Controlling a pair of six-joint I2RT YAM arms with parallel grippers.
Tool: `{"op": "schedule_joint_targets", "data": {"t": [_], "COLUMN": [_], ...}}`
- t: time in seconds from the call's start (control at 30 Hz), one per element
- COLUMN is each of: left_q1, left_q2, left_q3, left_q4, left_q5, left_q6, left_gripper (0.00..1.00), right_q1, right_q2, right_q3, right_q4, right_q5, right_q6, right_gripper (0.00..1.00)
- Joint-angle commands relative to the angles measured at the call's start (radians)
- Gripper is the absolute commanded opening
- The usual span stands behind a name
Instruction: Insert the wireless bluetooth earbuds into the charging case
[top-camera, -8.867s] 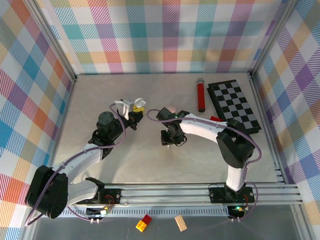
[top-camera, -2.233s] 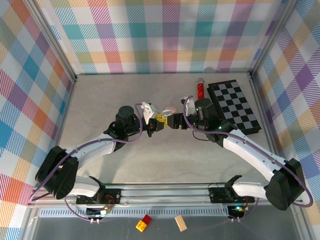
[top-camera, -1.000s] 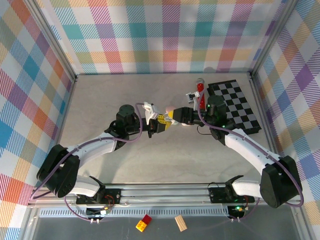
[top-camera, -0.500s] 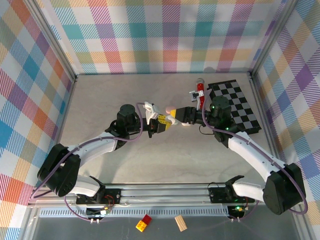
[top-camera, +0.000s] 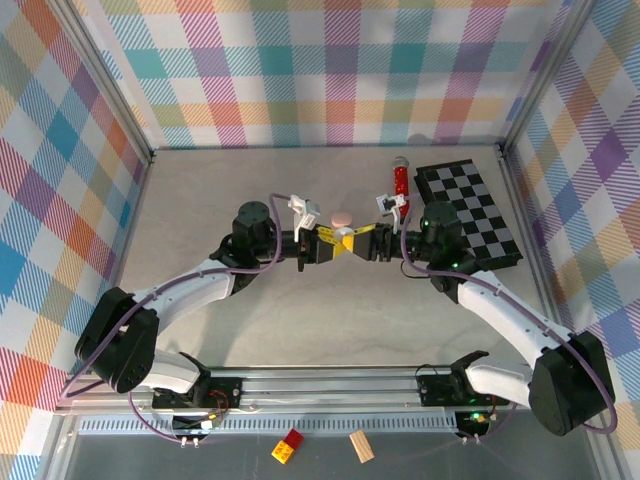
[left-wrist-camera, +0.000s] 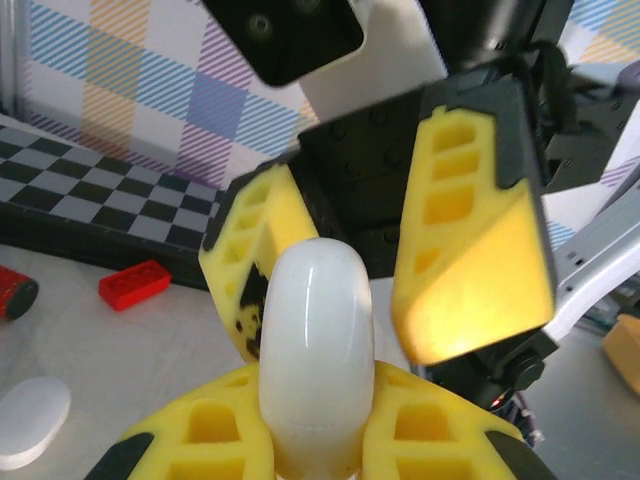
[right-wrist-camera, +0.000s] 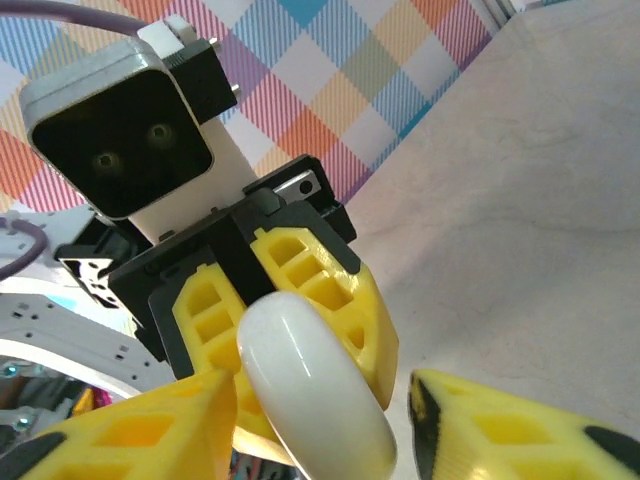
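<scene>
The white charging case (left-wrist-camera: 315, 340) is showing a plain, glossy shell. It is rounded like a smooth pebble and seen edge-on from the left wrist, with a faint seam running across it low down near the fingers. Soft highlights are running along its curve.

The left gripper (left-wrist-camera: 315, 440) is pinching it between yellow ribbed fingers. It is holding the case off the table (top-camera: 250, 330) near the middle of the top view, with its arm reaching in from 9 o'clock.

The right gripper (right-wrist-camera: 325, 400) is facing it from 3 o'clock, jaws spread, with one yellow finger sitting on either side of the case. From the right wrist, one finger is appearing to touch the shell while the other is standing apart from it. Dark specks on one right finger are too blurred to read.

A pink pebble-shaped case (top-camera: 341, 217) is lying on the table just beside the two grippers, at 12 o'clock from the held case. A red cylinder (top-camera: 402, 181) is lying at about 1 o'clock, and a black-and-white chequered board (top-camera: 468, 212) is lying at 2 o'clock. A red brick (left-wrist-camera: 135, 283) is sitting near the board's edge.
</scene>
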Motion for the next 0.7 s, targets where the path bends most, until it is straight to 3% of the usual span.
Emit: {"op": "schedule_joint_targets", "data": {"t": [0.0,0.27,0.4,0.67], "left_q1": [0.008,0.008,0.008,0.008], "left_q2": [0.014,0.022,0.018,-0.054], "left_q3": [0.027,0.033,0.029,-0.029], "left_q4": [0.078,0.074,0.074,0.031], "left_q5": [0.054,0.086,0.089,-0.035], "left_q6": [-0.117,-0.114,-0.102,0.038], "left_gripper": [0.12,0.12,0.14,0.68], "right_q1": [0.001,0.000,0.000,-0.002], "right_q2": [-0.031,-0.034,-0.039,-0.074], "right_q3": [-0.016,-0.016,-0.016,-0.044], "right_q4": [0.037,0.037,0.034,0.010], "right_q5": [-0.036,-0.021,-0.011,0.094], "right_q6": [-0.053,-0.036,-0.035,-0.039], "right_gripper": [0.42,0.21,0.16,0.15]}}
